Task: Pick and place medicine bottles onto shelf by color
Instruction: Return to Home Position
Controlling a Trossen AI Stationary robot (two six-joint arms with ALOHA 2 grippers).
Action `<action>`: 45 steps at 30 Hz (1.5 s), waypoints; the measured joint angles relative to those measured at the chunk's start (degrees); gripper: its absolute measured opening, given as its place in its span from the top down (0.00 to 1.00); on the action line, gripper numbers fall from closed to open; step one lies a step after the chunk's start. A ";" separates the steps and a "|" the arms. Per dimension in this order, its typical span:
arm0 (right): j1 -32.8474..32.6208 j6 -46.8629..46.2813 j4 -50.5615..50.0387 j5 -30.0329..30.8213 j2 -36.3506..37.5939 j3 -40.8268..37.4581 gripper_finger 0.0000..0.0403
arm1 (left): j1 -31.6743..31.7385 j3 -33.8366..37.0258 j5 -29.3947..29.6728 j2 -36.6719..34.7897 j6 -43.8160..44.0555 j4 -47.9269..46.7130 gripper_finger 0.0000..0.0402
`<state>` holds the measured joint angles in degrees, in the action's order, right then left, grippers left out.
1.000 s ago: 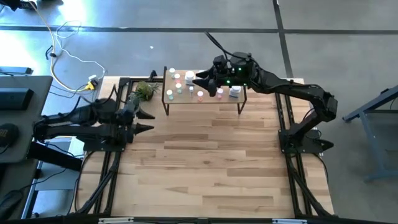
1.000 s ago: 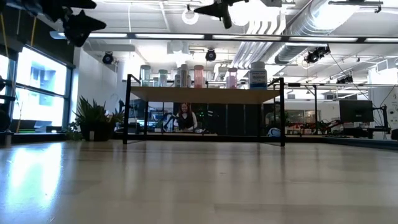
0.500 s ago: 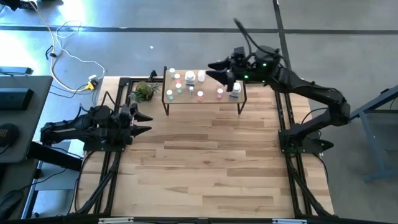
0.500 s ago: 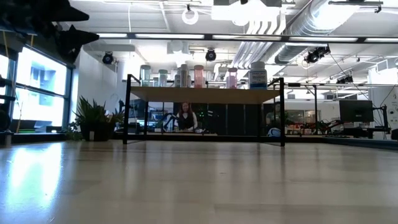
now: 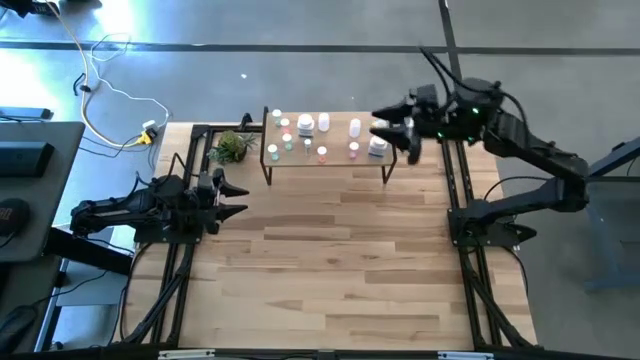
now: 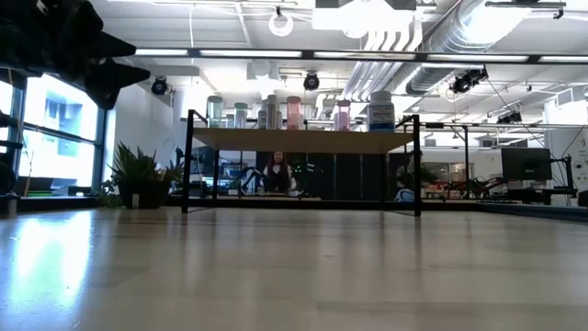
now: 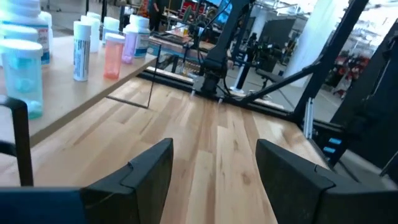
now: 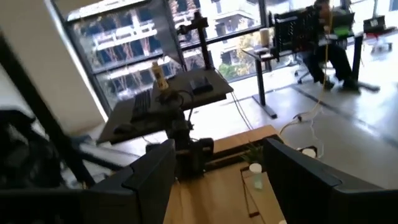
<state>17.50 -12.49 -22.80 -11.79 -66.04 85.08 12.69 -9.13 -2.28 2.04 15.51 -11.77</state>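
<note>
Wood table seen from above. L hand is held well above table's left edge, fingers spread, empty, pointing right. Small plant is just left of shelf. Shelf stands at table's far edge w/ all bottles on top: approx. a dozen, white, pink, green, spread across the board. R hand is up in the air at shelf's right end, fingers apart, holding nothing. Low view: bottles in a row on shelf, person far behind.
</note>
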 joint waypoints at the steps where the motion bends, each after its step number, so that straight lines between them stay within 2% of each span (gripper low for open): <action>1: -1.29 2.19 -0.40 1.09 0.79 -0.44 0.42 | 0.00 0.00 0.02 0.00 -0.87 -0.02 0.45; 7: -10.75 5.87 4.18 14.05 6.58 -9.95 0.42 | 0.00 0.00 0.41 0.00 -2.15 -0.67 0.45; 11: -14.46 4.00 10.13 17.38 11.84 -19.19 0.42 | 0.00 0.00 0.39 0.02 -3.69 -3.09 0.45; 18: -17.36 0.28 20.79 17.81 22.35 -35.06 0.42 | 0.00 0.00 0.44 0.04 -3.24 -4.46 0.45; 27: -18.05 -4.60 25.63 19.08 36.06 -51.22 0.42 | 0.04 0.00 0.59 0.04 -1.81 -4.61 0.45; 33: -18.05 -5.61 25.23 20.98 45.38 -58.47 0.42 | 0.04 0.00 2.24 -0.09 0.23 -2.65 0.45; 39: -18.03 -5.68 25.16 20.96 53.55 -64.90 0.42 | 0.02 -0.02 7.72 -0.09 -0.89 -1.09 0.45; 45: -18.03 -5.62 25.18 20.96 59.14 -69.54 0.42 | 0.02 -0.02 7.87 -0.09 -0.61 -1.09 0.45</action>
<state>-0.54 -18.11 2.38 9.17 -6.89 15.54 12.71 -9.15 5.58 1.96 14.90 -12.86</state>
